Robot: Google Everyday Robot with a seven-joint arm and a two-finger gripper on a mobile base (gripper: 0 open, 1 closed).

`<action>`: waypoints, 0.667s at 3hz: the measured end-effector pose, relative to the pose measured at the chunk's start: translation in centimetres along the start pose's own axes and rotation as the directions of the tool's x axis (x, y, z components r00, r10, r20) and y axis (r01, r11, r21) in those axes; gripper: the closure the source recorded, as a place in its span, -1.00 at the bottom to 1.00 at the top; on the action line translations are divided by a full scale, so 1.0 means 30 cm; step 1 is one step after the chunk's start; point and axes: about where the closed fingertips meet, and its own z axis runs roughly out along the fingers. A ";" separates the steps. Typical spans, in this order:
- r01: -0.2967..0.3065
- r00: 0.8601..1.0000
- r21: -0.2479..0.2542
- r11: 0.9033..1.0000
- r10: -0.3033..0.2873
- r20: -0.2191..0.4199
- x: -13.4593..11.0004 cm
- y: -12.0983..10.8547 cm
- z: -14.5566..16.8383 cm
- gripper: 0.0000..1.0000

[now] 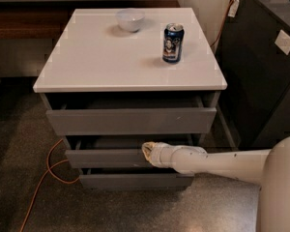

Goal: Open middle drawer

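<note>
Gripper (pixel 149 152): at the top edge of the middle drawer (pixel 106 159), mid-height in the cabinet (pixel 87 57), seemingly hooked behind it, though open or closed I cannot tell; drawer slightly out; step in hand, I judge, the pull; next needs a straight draw outward.

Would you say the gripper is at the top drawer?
No, the gripper is at the front of the middle drawer, below the top drawer.
</note>
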 end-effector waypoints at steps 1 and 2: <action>0.000 1.000 0.000 1.000 0.000 0.000 0.000 0.000 0.000 -0.11; 0.000 1.000 0.000 1.000 0.000 0.000 0.000 0.000 0.000 0.51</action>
